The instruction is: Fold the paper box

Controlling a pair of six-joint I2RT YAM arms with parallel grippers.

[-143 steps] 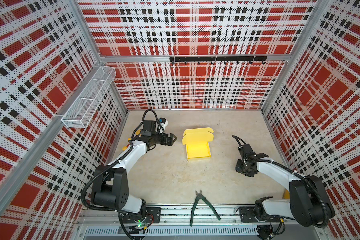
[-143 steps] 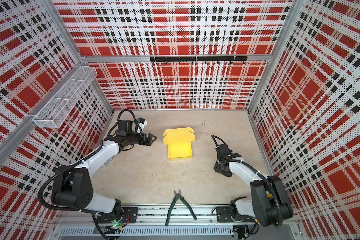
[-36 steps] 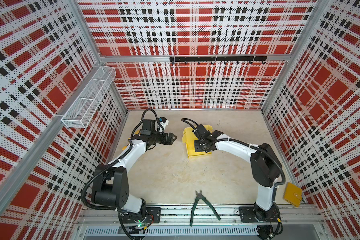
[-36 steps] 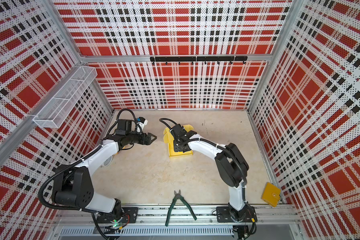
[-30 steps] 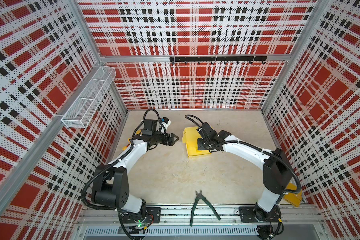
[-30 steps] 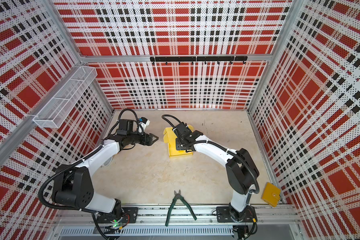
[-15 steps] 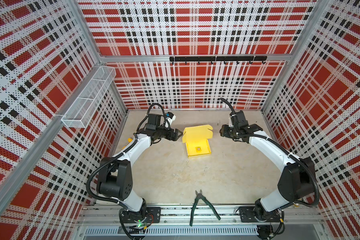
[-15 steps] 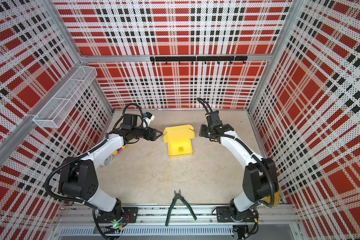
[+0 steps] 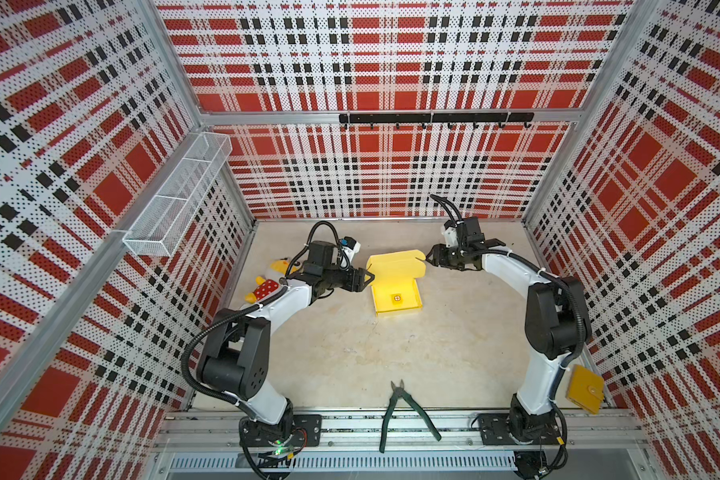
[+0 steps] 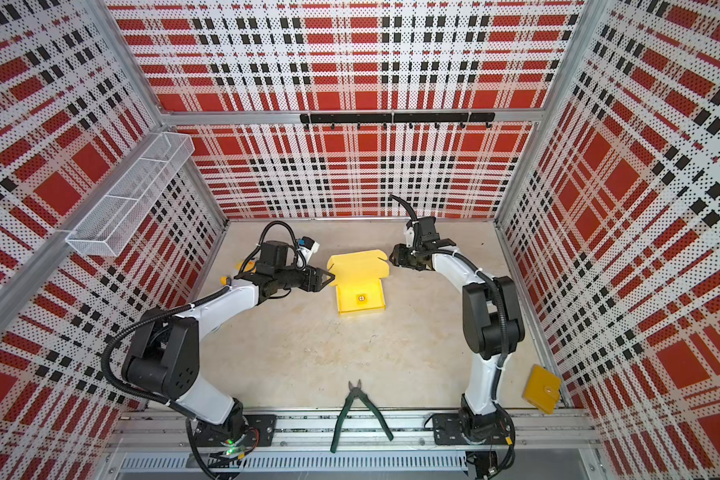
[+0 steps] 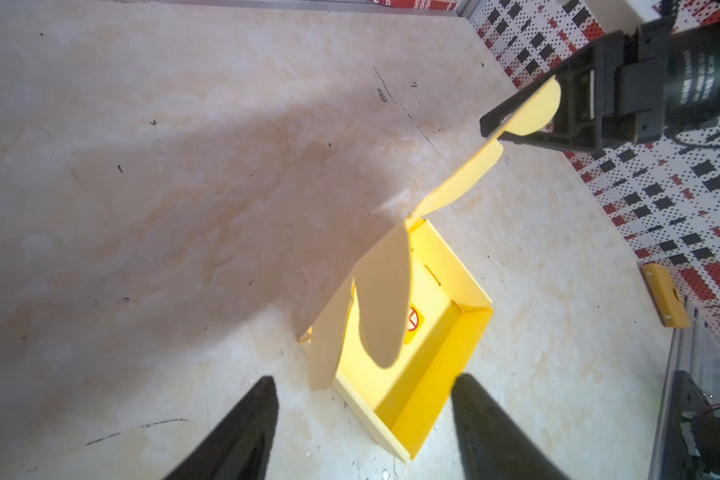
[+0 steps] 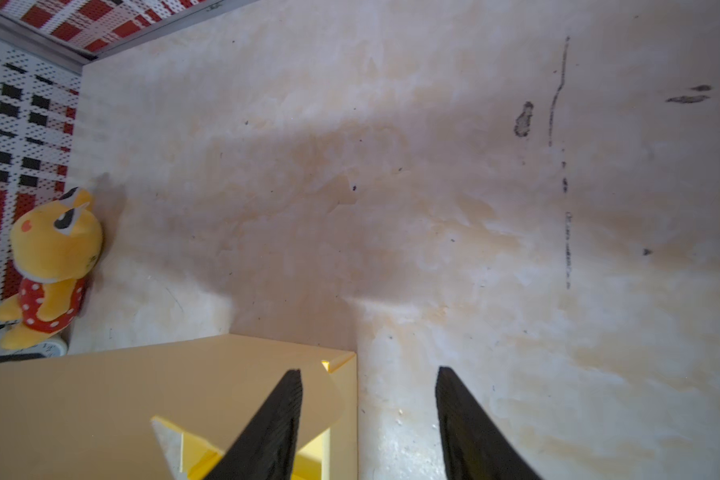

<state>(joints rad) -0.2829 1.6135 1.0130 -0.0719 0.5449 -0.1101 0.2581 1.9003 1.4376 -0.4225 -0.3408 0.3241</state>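
Note:
The pale yellow paper box (image 9: 408,291) (image 10: 373,291) lies open mid-table, its lid (image 9: 393,266) raised at the back. A tiny yellow cube with a red cross (image 9: 396,298) (image 10: 361,298) sits inside it. My left gripper (image 9: 368,279) (image 10: 329,277) (image 11: 362,415) stands open at the box's left side, with a corner of the box wall (image 11: 433,374) just ahead between its fingers. My right gripper (image 9: 427,261) (image 10: 389,257) (image 12: 366,399) is open at the lid's right flap (image 12: 142,395). In the left wrist view that rounded flap (image 11: 535,106) lies between the right fingers, unclamped.
A plush toy (image 9: 267,282) (image 12: 51,266) lies by the left wall behind my left arm. Green pliers (image 9: 404,415) (image 10: 358,415) rest at the front edge. A mustard wallet (image 9: 585,395) (image 10: 541,388) sits front right. A wire basket (image 9: 175,199) hangs on the left wall.
My right gripper left the box with the cube inside, swung back right, then came in to the lid's right flap. My left gripper moved up to the box's left side and narrowed.

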